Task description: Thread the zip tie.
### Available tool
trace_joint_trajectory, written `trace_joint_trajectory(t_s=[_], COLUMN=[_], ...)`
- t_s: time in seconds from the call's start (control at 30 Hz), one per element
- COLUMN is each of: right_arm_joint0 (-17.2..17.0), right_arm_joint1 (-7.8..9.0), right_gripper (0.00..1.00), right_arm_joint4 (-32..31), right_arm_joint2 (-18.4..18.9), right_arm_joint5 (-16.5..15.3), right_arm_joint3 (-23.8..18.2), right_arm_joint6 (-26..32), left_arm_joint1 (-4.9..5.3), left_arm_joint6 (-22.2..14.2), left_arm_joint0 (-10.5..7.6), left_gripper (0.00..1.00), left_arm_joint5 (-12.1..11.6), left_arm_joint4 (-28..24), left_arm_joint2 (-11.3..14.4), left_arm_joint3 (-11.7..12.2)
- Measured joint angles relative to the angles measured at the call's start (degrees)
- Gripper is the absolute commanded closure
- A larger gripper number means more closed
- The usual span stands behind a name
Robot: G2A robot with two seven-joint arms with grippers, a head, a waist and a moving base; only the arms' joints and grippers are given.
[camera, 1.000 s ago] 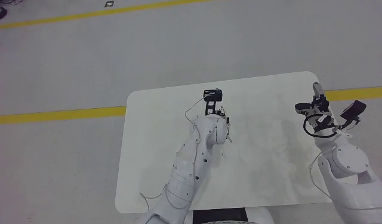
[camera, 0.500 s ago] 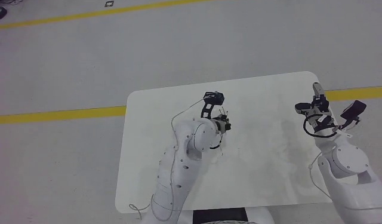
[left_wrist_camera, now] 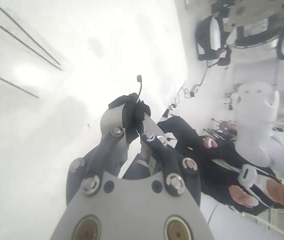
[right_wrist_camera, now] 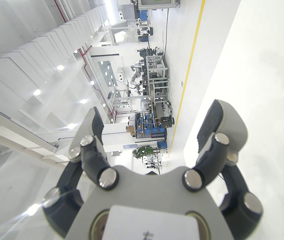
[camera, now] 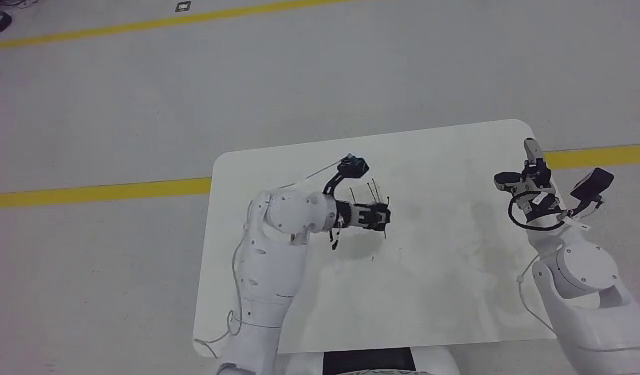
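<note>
Over mid table [camera: 450,275], left claw [left_wrist_camera: 133,103] pinches zip tie [left_wrist_camera: 139,78] tight; thin tie may twist or slip out; right claw [right_wrist_camera: 155,116] wide, empty.

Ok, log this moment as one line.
left tool: shut on zip tie | right tool: open, by table edge | spare zip ties: lying on table
</note>
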Motion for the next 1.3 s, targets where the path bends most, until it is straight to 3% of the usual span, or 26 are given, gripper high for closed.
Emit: trace_joint_trajectory(t_s=[0.23, 0.43, 0.77, 0.83, 0.93, 1.07, 1.2, 1.3], right_arm_joint0=[0.0, 0.0, 0.0, 0.0, -0.3, -0.1, -0.1, 0.0], right_arm_joint1=[0.0, 0.0, 0.01, 0.26, 0.52, 0.79, 1.15, 1.44], right_gripper=[0.0, 0.0, 0.0, 0.0, 0.0, 0.0, 0.0, 0.0], right_arm_joint4=[0.0, 0.0, -0.1, -2.5, -3.4, -1.6, -2.2, -2.2], right_arm_joint2=[0.0, 0.0, -0.1, 0.0, 0.7, 0.8, -0.3, -1.1], right_arm_joint5=[0.0, 0.0, 0.0, -0.1, -2.1, -3.0, -3.2, -3.4], right_arm_joint3=[0.0, 0.0, 0.0, 0.1, 1.3, 2.6, 2.0, 1.6], right_arm_joint6=[0.0, 0.0, 0.1, 2.7, 10.3, 18.7, 28.2, 35.3], left_arm_joint1=[3.78, 7.49, 7.76, 8.02, 8.9, 11.53, 15.16, 18.48], left_arm_joint6=[0.0, 0.0, 0.2, 1.4, 0.0, 0.0, 0.0, 0.0], left_arm_joint0=[-4.19, -6.76, -6.76, -6.35, -6.39, -7.6, -9.16, -11.45], left_gripper=[1.0, 1.0, 1.0, 1.0, 1.0, 1.0, 1.0, 1.0], left_arm_joint5=[-1.4, -0.3, -0.2, 1.0, 0.5, -1.4, -3.3, -4.4], left_arm_joint4=[-16.7, -23.1, -23.6, -26.2, -33.9, -44.5, -54.2, -60.4], left_arm_joint2=[1.9, 4.3, 4.6, 4.1, 4.6, 9.2, 15.9, 22.6], left_arm_joint3=[7.9, 10.9, 11.1, 12.2, 15.0, 18.5, 19.8, 20.3])
